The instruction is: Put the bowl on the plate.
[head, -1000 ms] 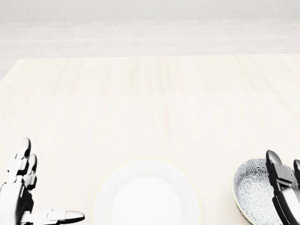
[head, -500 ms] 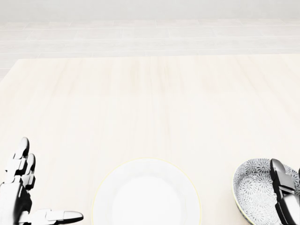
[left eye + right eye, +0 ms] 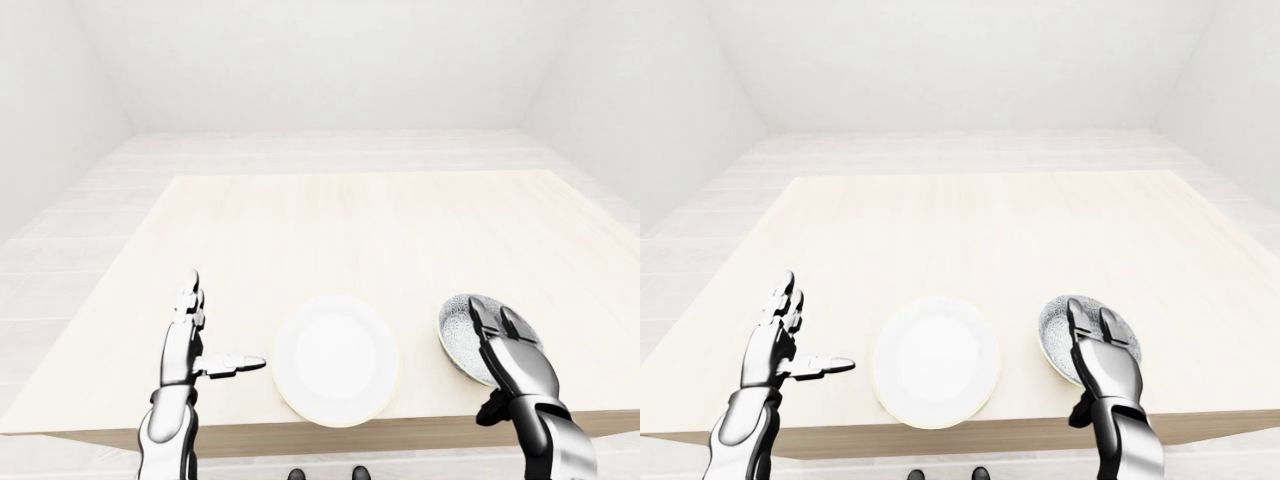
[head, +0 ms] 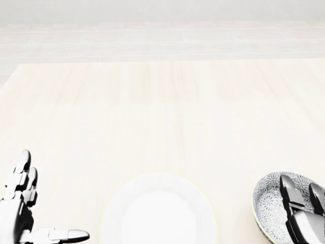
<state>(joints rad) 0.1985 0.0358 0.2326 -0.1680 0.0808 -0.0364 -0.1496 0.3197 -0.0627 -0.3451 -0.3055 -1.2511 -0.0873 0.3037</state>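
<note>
White plate [image 4: 158, 211]: worktop [image 4: 162, 112], six o'clock.
Bowl [image 4: 266, 203]: plate's three o'clock.
Right hand [image 3: 510, 360]: fingers apart, over bowl.
Left hand [image 3: 185, 345]: apart, nine o'clock.

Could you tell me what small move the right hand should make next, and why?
Probably curl the right hand so its fingers grip the rim of the bowl: the hand is open over the bowl, gripping nothing, and the plate beside it is bare.

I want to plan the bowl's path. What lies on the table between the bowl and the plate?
Nothing. In the left-eye view only a bare strip of table separates the bowl from the plate.
</note>
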